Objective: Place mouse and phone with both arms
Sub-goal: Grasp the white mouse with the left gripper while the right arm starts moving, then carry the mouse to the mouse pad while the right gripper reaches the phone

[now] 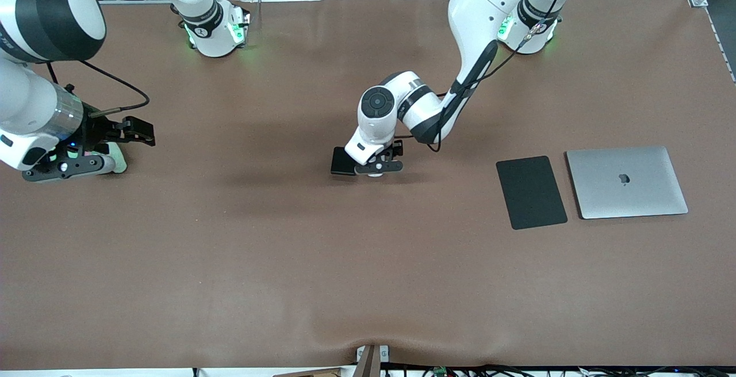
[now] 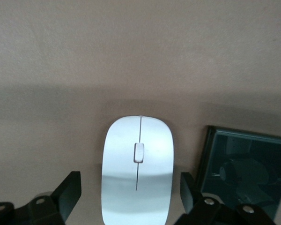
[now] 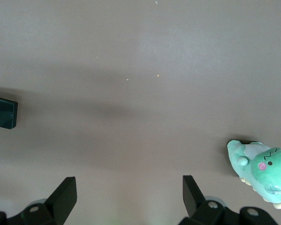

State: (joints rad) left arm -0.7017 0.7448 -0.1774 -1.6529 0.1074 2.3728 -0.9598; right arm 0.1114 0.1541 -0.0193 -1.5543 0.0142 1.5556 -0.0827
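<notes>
Now the left gripper (image 2: 131,197) hangs mid-frame, fingers spread either side of the mouse (image 2: 137,171), the phone (image 2: 243,168) just beside. It should descend centred and squeeze evenly. The right gripper (image 3: 126,199) waits released at frame's left edge.

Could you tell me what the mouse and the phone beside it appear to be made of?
The mouse looks like glossy white plastic: a bright sheen band crosses its shell. The phone seems glass-faced, since its dark surface mirrors the left gripper open astride the mouse.
</notes>
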